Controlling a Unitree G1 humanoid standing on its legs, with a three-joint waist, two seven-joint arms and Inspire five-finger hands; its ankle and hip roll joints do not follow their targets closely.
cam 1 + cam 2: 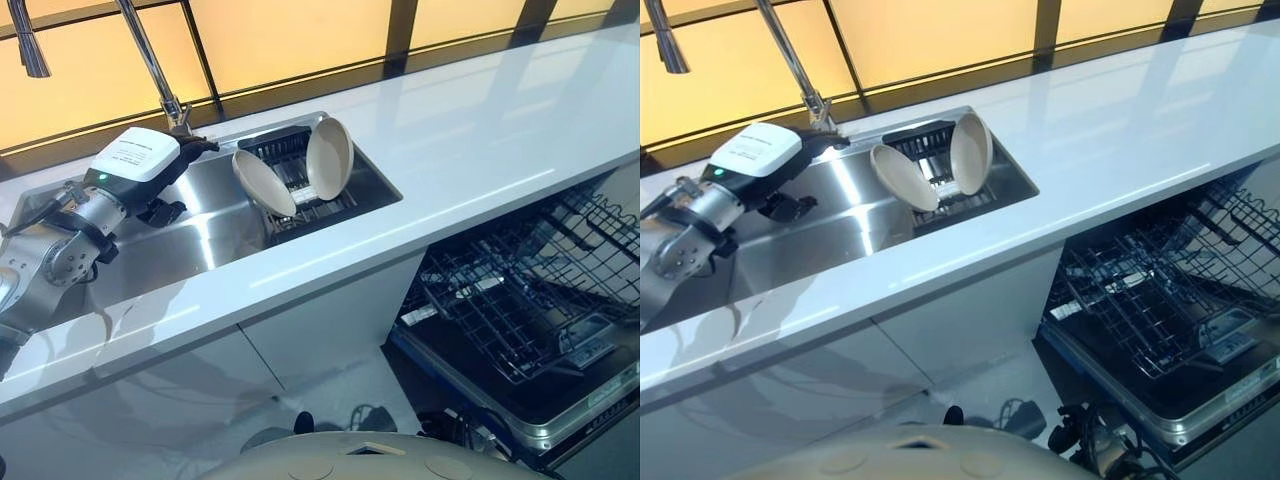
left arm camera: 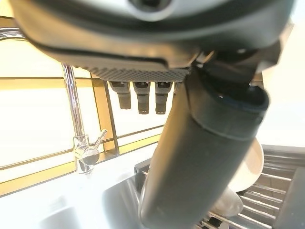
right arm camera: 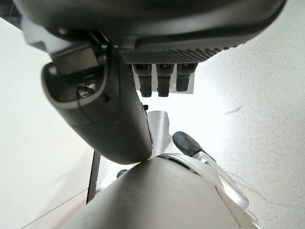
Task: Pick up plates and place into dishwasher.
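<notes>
- Presently, two beige plates stand on edge in a dark rack (image 1: 290,160) at the 3 o'clock end of the steel sink (image 1: 190,235); the left plate (image 1: 263,182) leans toward 9 o'clock, the right plate (image 1: 329,158) stands more upright just beside it, and the two spread apart at their tops.
- Left hand (image 1: 175,170) hangs over the sink basin, at 9 o'clock of the left plate and apart from it; in its wrist view the fingers (image 2: 143,98) hang in a row, open, with the thumb (image 2: 200,162) extended and nothing held.
- Right hand (image 3: 109,109) shows in its own wrist view over a pale surface; fingers (image 3: 163,78) open in a row, empty.
- Faucet (image 1: 150,60) rises at 12 o'clock of the sink.
- White counter (image 1: 480,140) runs toward 3 o'clock.
- Dishwasher (image 1: 530,300) is open at 4 o'clock below the counter, its wire rack pulled out; neither plate is in it.
</notes>
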